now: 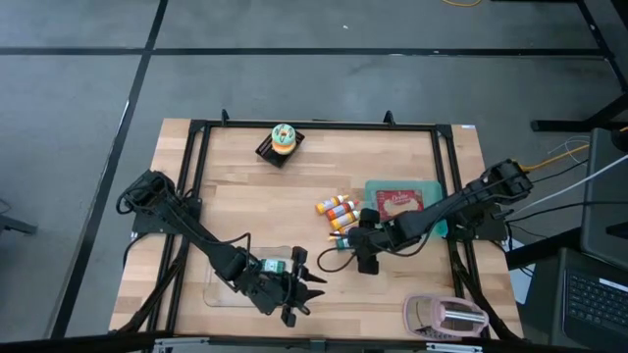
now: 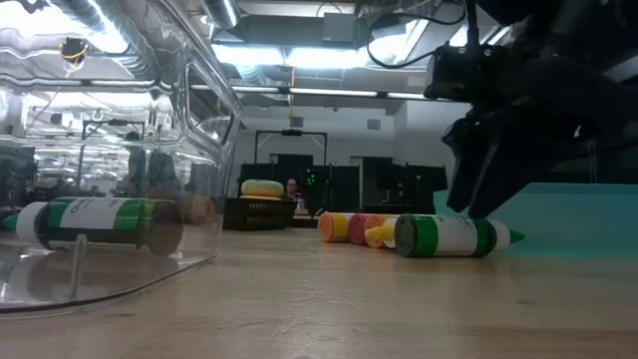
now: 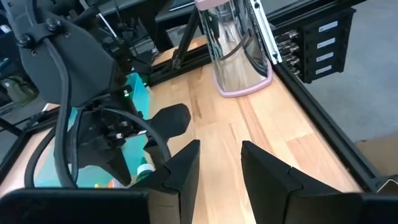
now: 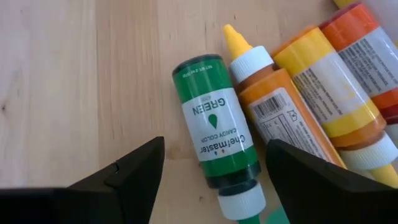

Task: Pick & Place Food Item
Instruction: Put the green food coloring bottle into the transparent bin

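Table point(image 1: 245, 206) of pale wood takes up the lower middle of my overhead view, with a teal tray point(image 1: 432, 185) near its right edge and a clear bin point(image 1: 221, 284) at the front left. My left gripper point(image 1: 302, 285) hangs beside that bin with its fingers set narrowly apart and nothing I can see between them. My right gripper point(image 1: 363, 253) points down by the tray, jaws spread wide, empty, straddling the green bottle point(image 4: 217, 146). That bottle lies on its side on the wood, touching an orange bottle point(image 4: 286, 115) in the cluster of colouring bottles. A second green-labelled bottle point(image 2: 95, 224) appears through the bin's wall in my table-level view.
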